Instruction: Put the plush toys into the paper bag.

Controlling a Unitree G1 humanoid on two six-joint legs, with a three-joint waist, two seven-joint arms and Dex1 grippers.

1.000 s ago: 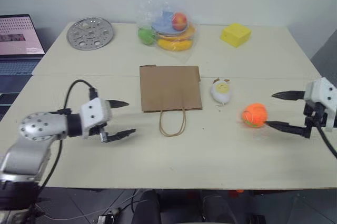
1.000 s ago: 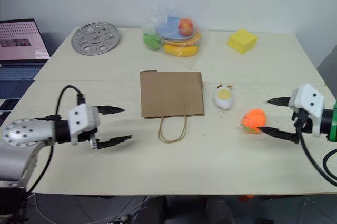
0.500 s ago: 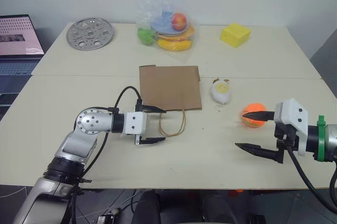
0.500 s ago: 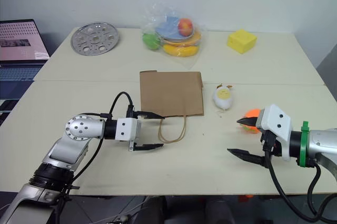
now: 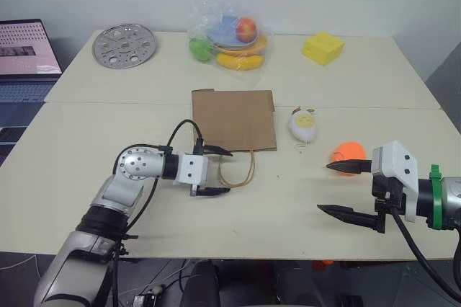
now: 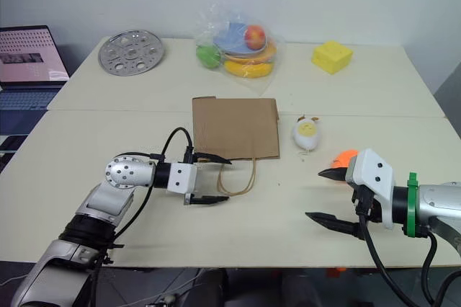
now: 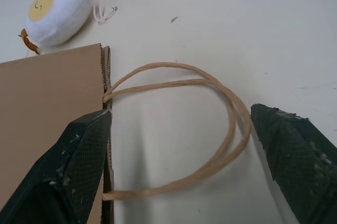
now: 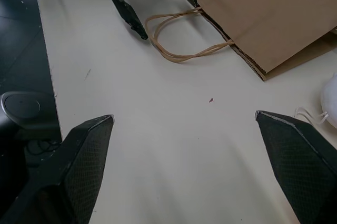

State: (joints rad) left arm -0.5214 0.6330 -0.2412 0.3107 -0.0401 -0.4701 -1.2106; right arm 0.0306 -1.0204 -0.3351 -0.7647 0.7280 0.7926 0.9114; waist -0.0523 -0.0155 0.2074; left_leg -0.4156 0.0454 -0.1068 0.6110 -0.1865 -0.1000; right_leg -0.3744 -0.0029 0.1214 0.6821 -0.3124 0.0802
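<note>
Two plush toys [image 5: 302,125] are lying beside the paper bag [image 5: 233,119], unobstructed. Left hand [image 5: 220,171] is straddling the handles [image 5: 237,169], spread wide, empty. Right hand [image 5: 344,188] also spread wide, empty.

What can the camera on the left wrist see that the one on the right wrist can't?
Left wrist alone: the yellow patch on the white egg-shaped plush toy. Right wrist alone: the open left gripper from outside, poised at the handles, and the table's edge. Both: the flat brown paper bag with its tan loop handles and the cream tabletop.
</note>
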